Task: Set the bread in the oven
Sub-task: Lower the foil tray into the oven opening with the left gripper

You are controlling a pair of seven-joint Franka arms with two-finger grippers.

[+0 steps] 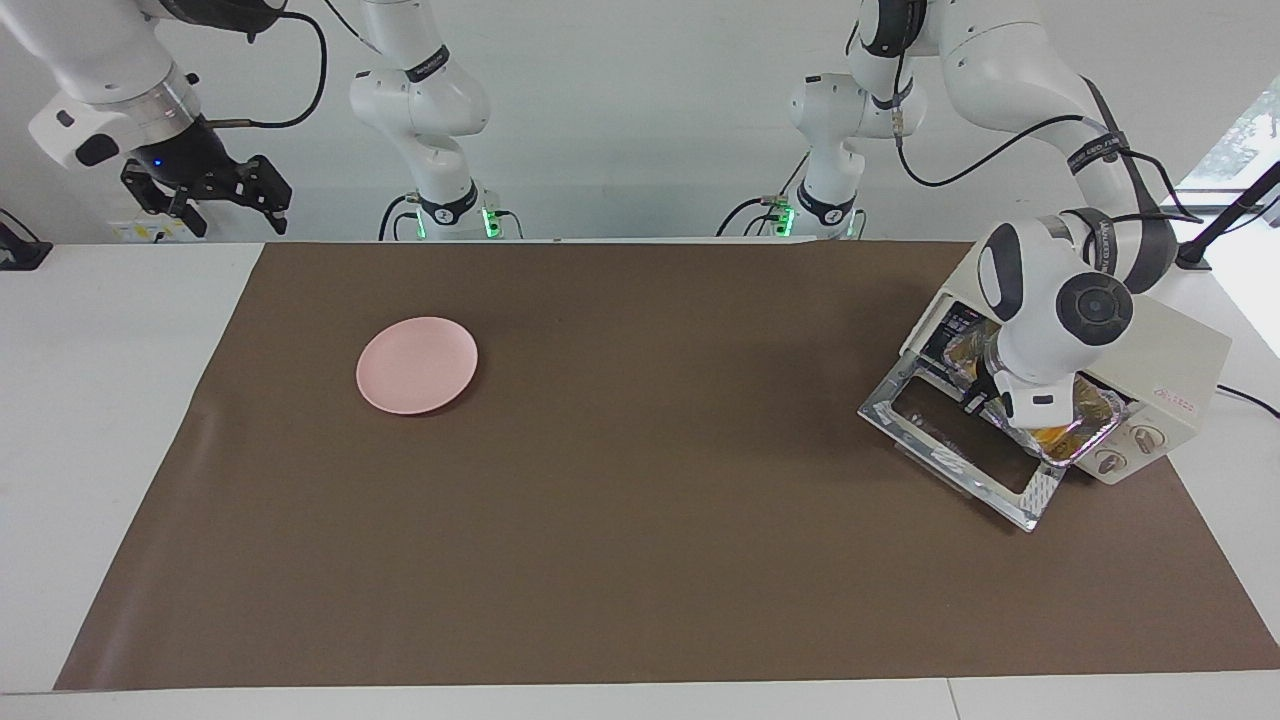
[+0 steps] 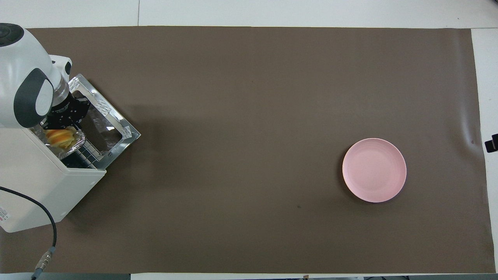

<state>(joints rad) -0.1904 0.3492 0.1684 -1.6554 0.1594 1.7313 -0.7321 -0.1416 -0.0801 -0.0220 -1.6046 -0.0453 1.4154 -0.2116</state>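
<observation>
Sliding in: the foil tray [image 2: 74, 140] with the bread [image 2: 59, 137] is being fed into the mouth of the oven [image 1: 1180, 365], over the dropped door [image 1: 950, 440].
Left gripper [image 2: 64, 120]: closed tight, fingertips pinched on the tray's rim; judged to be carrying the tray and, through it, the bread.
Bread: lying in the tray just under and beside the gripper, partly inside the oven opening, above the wire rack [image 2: 91, 153].
Handling of bread: judged light and soft, easily dented; best left untouched and moved by its tray.
Handling of tray: thin crinkled foil, likely to bend or tip if held at one edge only; the rim close to the loaf looks the safest hold.
Risk: a tilt could let the loaf slide toward the tray's free end.
Right gripper [image 1: 205, 185]: fully open, empty, waiting raised at the right arm's end of the table.
Plate [image 1: 416, 365]: pink, well apart from the left gripper, empty.
</observation>
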